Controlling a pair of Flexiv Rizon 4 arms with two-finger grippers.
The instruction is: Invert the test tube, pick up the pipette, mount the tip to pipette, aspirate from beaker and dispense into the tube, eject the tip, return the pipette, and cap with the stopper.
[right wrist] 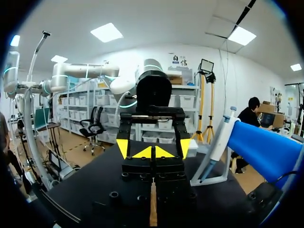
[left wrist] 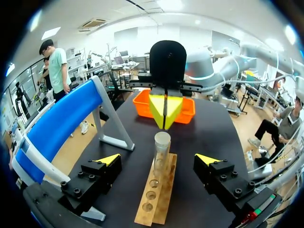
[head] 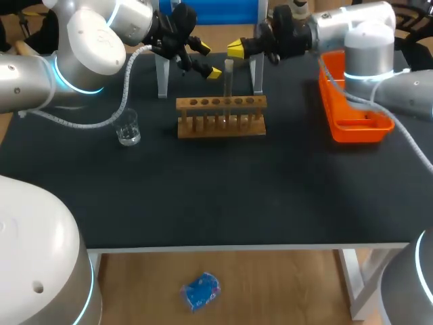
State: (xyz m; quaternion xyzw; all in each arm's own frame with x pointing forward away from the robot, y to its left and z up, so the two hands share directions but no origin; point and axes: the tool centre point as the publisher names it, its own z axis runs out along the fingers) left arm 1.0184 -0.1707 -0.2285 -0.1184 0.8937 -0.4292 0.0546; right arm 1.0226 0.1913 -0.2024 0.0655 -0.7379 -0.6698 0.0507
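1. The clear glass test tube (head: pixel 229 87) stands upright in the light wooden rack with a row of holes (head: pixel 221 116), near the middle of the black tabletop (head: pixel 216 189); its long axis is vertical, and the end that sticks up above the rack looks pale and flat, though whether that end is the mouth or the base I cannot tell
2. The left claw (head: pixel 206 59) hangs just beside the tube's top, on its left; its yellow-tipped fingers are spread wide, and in the left wrist view the tube (left wrist: pixel 161 154) rises straight ahead between them, touching neither
3. The right claw (head: pixel 235 49) sits just above the tube's top, its two yellow tips pressed together and holding nothing
4. Both claws are close to the tube; my judgement is that the left one, open and lined up across the tube's vertical axis, is better placed to grip it
5. The small clear glass beaker (head: pixel 128 128) stands well apart at the left, the orange plastic tray (head: pixel 352 108) at the right
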